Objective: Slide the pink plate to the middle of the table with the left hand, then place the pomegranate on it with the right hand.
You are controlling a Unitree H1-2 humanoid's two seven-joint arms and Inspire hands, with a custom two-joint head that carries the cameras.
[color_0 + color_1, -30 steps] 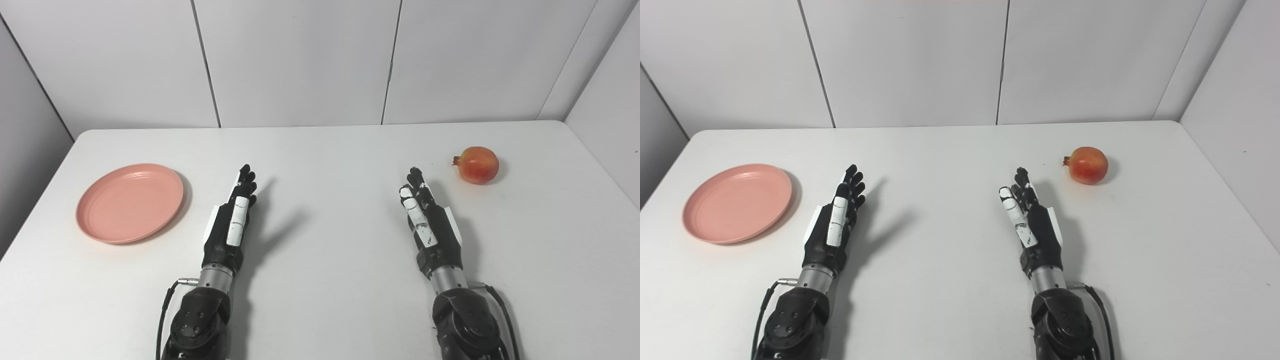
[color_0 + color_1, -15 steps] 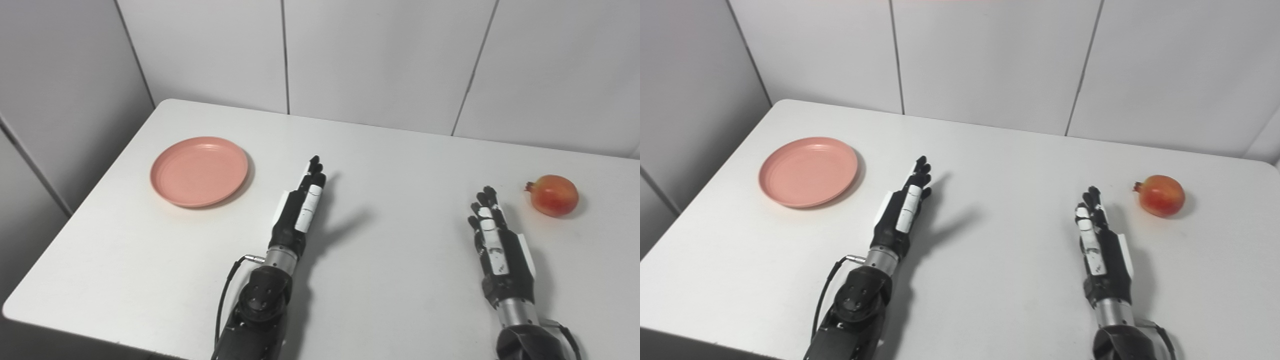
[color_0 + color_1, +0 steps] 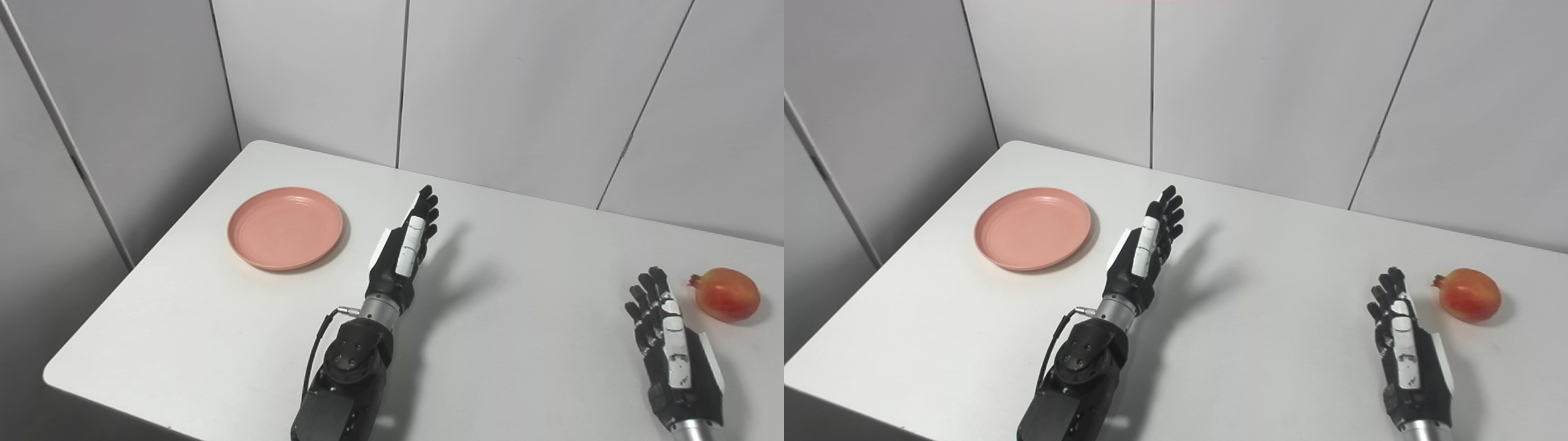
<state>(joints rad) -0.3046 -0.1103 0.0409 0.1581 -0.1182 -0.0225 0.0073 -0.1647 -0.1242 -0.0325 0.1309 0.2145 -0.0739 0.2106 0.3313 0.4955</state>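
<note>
Left hand (image 3: 401, 254) spread empty beside pink plate (image 3: 285, 228) near table edge (image 3: 184, 214).

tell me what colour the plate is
Pink; the plate shows best in the left eye view.

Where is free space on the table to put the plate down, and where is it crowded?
The widest bare patch of the table lies between the left hand and the right hand. Another bare strip runs along the near edge below the pink plate. The tightest spot is the right side, where the right hand lies close beside the pomegranate, not touching it.
</note>
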